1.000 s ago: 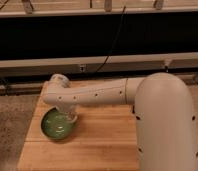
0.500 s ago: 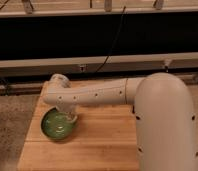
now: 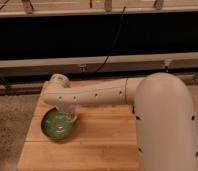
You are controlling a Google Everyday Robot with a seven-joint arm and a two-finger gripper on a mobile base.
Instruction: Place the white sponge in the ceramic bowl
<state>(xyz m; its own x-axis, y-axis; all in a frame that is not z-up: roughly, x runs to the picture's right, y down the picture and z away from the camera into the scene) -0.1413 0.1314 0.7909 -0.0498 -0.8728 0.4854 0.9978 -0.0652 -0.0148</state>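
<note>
Just above the right-hand rim of the ceramic bowl (image 3: 56, 126), the tool (image 3: 69, 116) hung from the end of the white arm (image 3: 97, 95), pointing down toward the worktop (image 3: 112, 142). Most of the bowl lay to the left of the tool and a little nearer the camera. Its green inside was open to view, and we saw nothing pale lying in it.

We could not pick out the white sponge anywhere, neither in the bowl nor on the wood around the tool. The tool was largely tucked under the wrist, so we could not tell whether it carried the sponge, or whether it stood wide or narrow. To the right of the tool, the robot's bulky white body (image 3: 164, 125) covered that end of the worktop.

We judged the step in hand to be the placing itself, since the tool was at the bowl rather than reaching elsewhere. If the sponge was in the tool, the next move called for a small shift left toward the bowl's middle, so the sponge would drop inside and not onto the rim. After that would come a release and a straight lift clear of the rim.
</note>
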